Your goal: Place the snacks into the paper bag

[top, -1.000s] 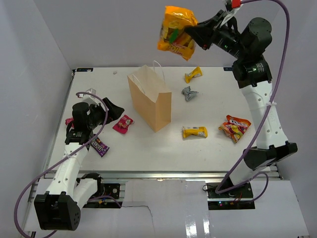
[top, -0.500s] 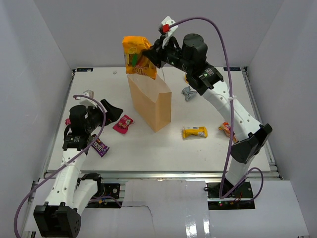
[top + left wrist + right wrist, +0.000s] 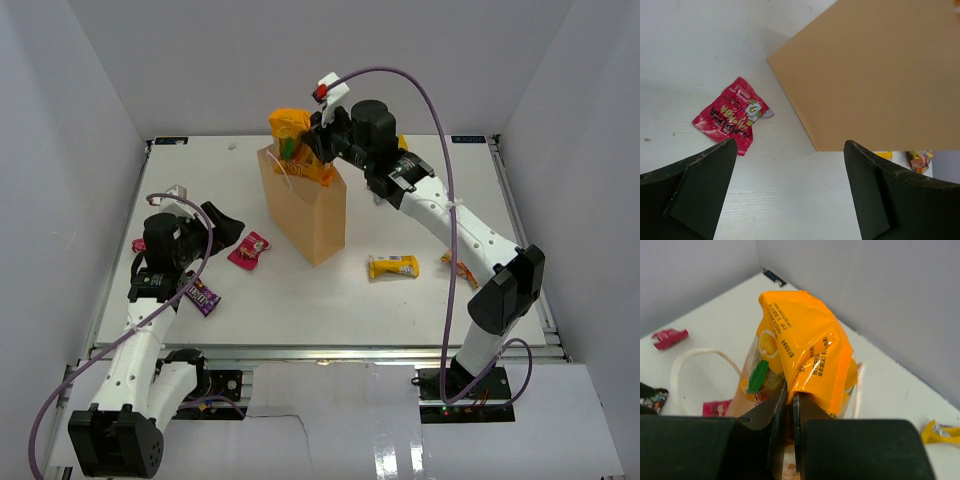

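Clamped in the right gripper (image 3: pixel 318 152): the orange bag (image 3: pixel 295 148), upright at the open mouth of the paper bag (image 3: pixel 312 222), upper centre of the top view. Lower end at or just inside the rim; cannot tell how deep. Jaws narrow, pinching the foil at its right side, seen close in the right wrist view.

Right arm stretched from the lower right base, up and leftward across the table (image 3: pixel 300 310), wrist bent toward the bag top.

Standing upright on the table, left of centre: the paper bag. Near its lower left corner, the pink-red packet (image 3: pixel 249 248), lying flat, apart from the bag wall. Lower left, the dark purple packet (image 3: pixel 201 296). Right of the bag, the yellow bar (image 3: pixel 393 266); further right, partly hidden behind the right arm, the red-yellow packet (image 3: pixel 462 266).

Left arm folded at the left edge of the table, with the left gripper (image 3: pixel 222 221) well above the surface and aimed toward the paper bag. Jaws wide apart, holding nothing. In the left wrist view, pink-red packet beyond the fingers (image 3: pixel 695 192), toward the left one.
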Motion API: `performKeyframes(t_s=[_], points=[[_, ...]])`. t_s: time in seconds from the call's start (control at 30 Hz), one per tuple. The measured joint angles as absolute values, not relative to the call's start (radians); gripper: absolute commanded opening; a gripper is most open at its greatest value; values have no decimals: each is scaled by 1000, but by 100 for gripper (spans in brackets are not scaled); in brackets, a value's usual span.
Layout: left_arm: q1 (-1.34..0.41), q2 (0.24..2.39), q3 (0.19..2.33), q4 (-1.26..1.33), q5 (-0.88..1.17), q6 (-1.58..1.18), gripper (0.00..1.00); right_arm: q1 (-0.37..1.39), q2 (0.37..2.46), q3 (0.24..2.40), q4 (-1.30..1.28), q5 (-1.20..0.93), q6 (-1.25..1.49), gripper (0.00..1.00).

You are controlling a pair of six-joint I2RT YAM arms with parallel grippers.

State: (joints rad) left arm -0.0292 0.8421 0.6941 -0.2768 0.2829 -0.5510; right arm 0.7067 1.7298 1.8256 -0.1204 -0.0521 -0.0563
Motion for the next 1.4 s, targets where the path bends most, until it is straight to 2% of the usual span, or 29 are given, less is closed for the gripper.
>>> performKeyframes(t_s=[0.17, 0.3, 0.37, 0.43, 0.5, 0.77, 0.97, 1.1, 1.3, 1.4], points=[[-29, 921, 714, -360, 128, -620, 98, 715, 1727, 1720, -123, -4, -74, 45], [-29, 1004, 749, -421, 23, -687, 98, 716, 1709, 1720, -81, -1, -100, 53], [-29, 1040, 757, -438, -3, -717, 96, 716, 1685, 1722, -70, -11, -113, 62], [-29, 1087, 768, -446, 1, -721, 92, 715, 1663, 1737, -69, -41, -129, 79], [-29, 1161, 790, -449, 42, -690, 89, 715, 1645, 1759, -75, -101, -167, 84], [-77, 1495, 929, -448, 153, -442, 89, 641, 1517, 1760, -170, -382, -335, 89], [-244, 1659, 1056, -434, 127, -214, 89, 379, 1356, 1484, -226, -550, -352, 88], [-308, 1709, 1082, -433, 61, -115, 87, 279, 1294, 1283, -279, -589, -351, 88], [-337, 1761, 1082, -448, -138, -78, 70, 190, 1177, 1103, -313, -639, -339, 88], [-342, 1773, 1082, -447, -202, -88, 48, 161, 1125, 1067, -312, -662, -324, 88]])
